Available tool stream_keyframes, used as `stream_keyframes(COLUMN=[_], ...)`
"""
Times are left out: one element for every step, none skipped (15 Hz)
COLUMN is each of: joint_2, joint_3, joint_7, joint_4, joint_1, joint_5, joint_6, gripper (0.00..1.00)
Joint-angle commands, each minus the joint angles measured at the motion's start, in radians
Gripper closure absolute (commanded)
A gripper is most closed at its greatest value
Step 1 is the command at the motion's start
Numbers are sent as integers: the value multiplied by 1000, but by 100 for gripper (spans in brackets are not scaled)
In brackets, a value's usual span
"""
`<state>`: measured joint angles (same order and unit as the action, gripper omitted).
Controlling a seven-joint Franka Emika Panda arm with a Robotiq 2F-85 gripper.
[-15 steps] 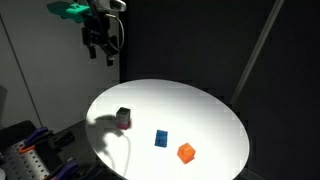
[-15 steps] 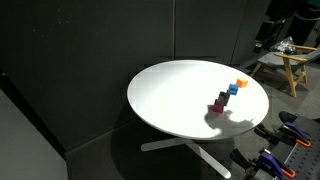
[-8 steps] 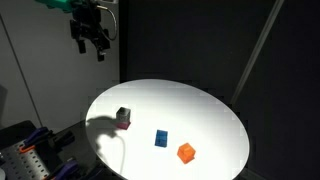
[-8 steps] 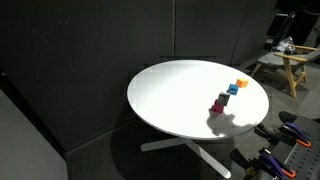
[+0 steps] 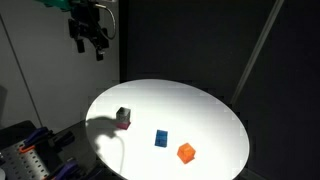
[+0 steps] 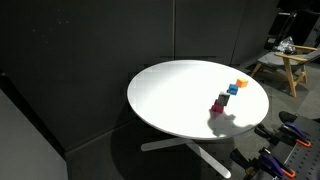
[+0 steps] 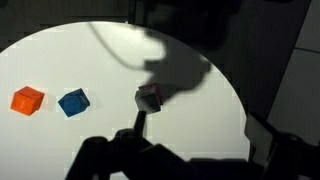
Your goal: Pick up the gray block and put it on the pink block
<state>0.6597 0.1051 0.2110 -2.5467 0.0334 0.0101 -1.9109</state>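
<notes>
Looking across the round table [image 5: 200, 105], we find the gray block [image 5: 123, 113] resting on top of the pink block [image 5: 124, 125] near the rim, well apart from our gripper [image 5: 89, 50], which hangs high with its jaws wide and empty. We judge the cube light, rigid and smooth. Any regrasp should pinch two opposite flat sides, gently, so the stack does not topple.

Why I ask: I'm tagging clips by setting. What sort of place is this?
Probably a lab or workshop: black panels stand behind a round white table holding small coloured cubes, a robot gripper hangs nearby, and a wooden armchair stands in the background.
</notes>
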Motion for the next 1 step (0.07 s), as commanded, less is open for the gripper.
stream_keyframes(joint_2=[0], joint_3=[3], joint_7=[-2], joint_4=[2], joint_1=[-4], joint_5=[-2], joint_6=[2], gripper=[0])
